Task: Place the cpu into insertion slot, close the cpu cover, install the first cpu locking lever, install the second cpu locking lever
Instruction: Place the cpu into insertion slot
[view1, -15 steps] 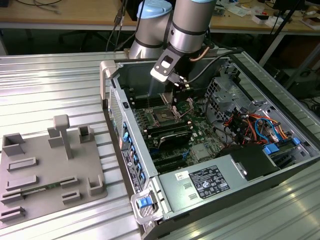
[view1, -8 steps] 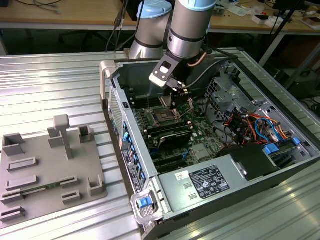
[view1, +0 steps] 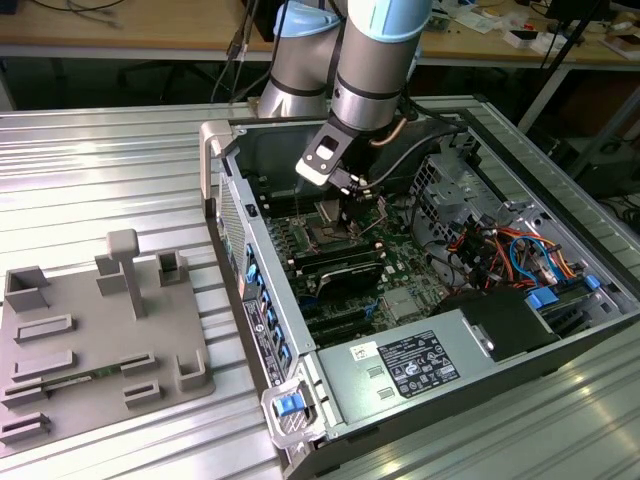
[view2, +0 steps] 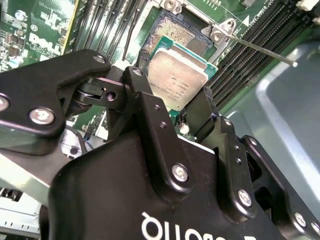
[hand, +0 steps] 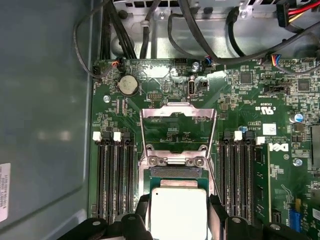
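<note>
The cpu (hand: 179, 212), a flat square chip with a dull silver top, hangs tilted just above the insertion slot (hand: 175, 172), and my gripper (hand: 179, 220) is shut on two of its opposite edges. The second wrist view shows the cpu (view2: 177, 80) between the black fingers (view2: 145, 95), with the bare slot (view2: 175, 35) beyond it. The cpu cover (hand: 177, 112), a shiny frame with an open window, stands raised on its hinge behind the slot. A thin locking lever (view2: 260, 50) sticks out, unlatched, beside the slot. In the exterior view the gripper (view1: 345, 195) reaches down into the computer case (view1: 225, 180).
Black memory slots (hand: 112, 175) flank the socket on both sides. Cables (hand: 210, 35) run along the board's far edge. A power supply (view1: 420, 365) and drive bays (view1: 530, 260) take up the case at the exterior view's right. A grey fixture plate (view1: 100, 340) lies on the table at its left.
</note>
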